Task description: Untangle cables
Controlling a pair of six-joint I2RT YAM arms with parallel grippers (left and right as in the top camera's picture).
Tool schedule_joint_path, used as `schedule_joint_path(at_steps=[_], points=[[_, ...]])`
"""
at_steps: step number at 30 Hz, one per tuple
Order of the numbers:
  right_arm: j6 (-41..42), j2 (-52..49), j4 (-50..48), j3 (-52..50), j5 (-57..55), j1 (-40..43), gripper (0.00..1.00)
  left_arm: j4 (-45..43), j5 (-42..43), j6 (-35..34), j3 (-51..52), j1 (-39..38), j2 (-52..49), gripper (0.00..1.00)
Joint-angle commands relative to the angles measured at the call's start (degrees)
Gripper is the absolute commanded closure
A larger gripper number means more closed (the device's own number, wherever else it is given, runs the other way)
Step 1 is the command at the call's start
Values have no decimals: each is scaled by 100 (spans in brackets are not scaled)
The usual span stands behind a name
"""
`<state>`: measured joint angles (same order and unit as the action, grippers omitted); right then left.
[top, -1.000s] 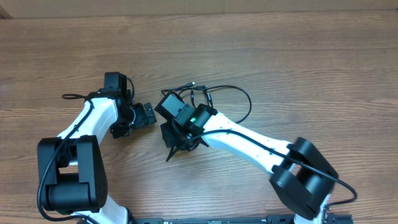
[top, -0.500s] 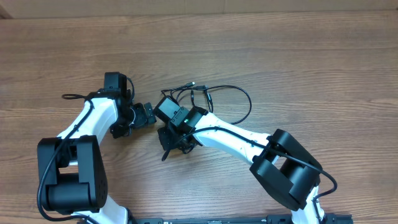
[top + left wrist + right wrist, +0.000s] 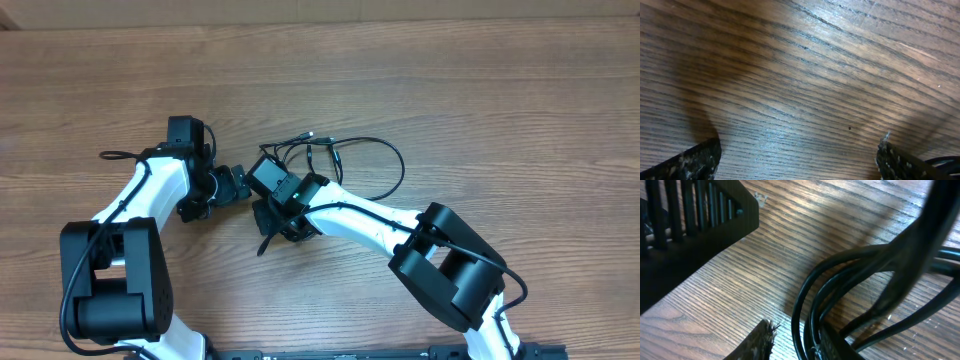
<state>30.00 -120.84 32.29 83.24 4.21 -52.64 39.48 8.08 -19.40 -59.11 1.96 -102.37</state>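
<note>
Several thin glossy blk cables [image 3: 850, 262], looped; woodgrain table [image 3: 500, 80].

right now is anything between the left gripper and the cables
Yes. In the overhead view, the right gripper and its wrist sit between the left gripper and the cables. The left wrist view shows only bare table ahead of the left gripper.

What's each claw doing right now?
Left gripper: open, holding nothing.
Right gripper: at the cables; partly open, whether closing or not cannot be told.
</note>
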Motion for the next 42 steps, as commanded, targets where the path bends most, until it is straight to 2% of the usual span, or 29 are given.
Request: schedule_joint_path(at_steps=[1, 3, 7, 10, 11, 14, 17, 21, 22, 23, 24, 26, 27, 28, 29, 30, 36, 42], points=[[20, -118, -92, 28, -59, -22, 76, -57, -79, -13, 240, 26, -234, 0], [20, -111, -101, 44, -2, -22, 95, -55, -79, -13, 240, 26, -234, 0], [17, 76, 48, 173, 590, 258, 96, -52, -76, -11, 240, 26, -234, 0], [15, 367, -98, 203, 2848, 981, 96, -55, -76, 9, 240, 26, -234, 0], [13, 411, -254, 203, 4249, 1484, 96, -55, -76, 9, 240, 26, -234, 0], [-168, 409, -210, 201, 5412, 2092, 96, -55, -57, 9, 240, 26, -234, 0], [-511, 409, 238, 190, 5335, 2433, 96, -55, -55, 9, 240, 26, -234, 0], [-656, 409, 1102, 188, 4148, 2391, 96, -59, -11, 11, 240, 26, -234, 0], [-651, 409, 1172, 188, 3926, 2299, 94, -72, 52, 13, 240, 26, -234, 0], [-645, 407, 1246, 188, 3458, 2135, 87, -79, 116, 129, 240, 26, -234, 2], [-603, 404, 1263, 188, 3233, 2037, 82, -79, 166, 195, 240, 26, -234, 6], [-601, 404, 1270, 184, 2861, 1810, 78, -109, 422, 426, 240, 24, -234, 26], [-476, 404, 1322, 184, 2500, 1672, 77, -146, 525, 494, 240, 24, -234, 40], [-256, 404, 1408, 184, 2114, 1569, 75, -164, 557, 529, 240, 24, -234, 73], [-114, 404, 1464, 184, 1847, 1506, 75, -162, 560, 525, 240, 24, -234, 92], [-28, 404, 1486, 184, 1635, 1443, 75, -162, 564, 522, 240, 24, -234, 96], [610, 402, 1445, -61, 962, 1370, 72, -157, 686, 522, 240, 24, -234, 96], [754, 402, 1233, -341, 933, 1370, 70, -164, 684, 522, 240, 24, -234, 92]])
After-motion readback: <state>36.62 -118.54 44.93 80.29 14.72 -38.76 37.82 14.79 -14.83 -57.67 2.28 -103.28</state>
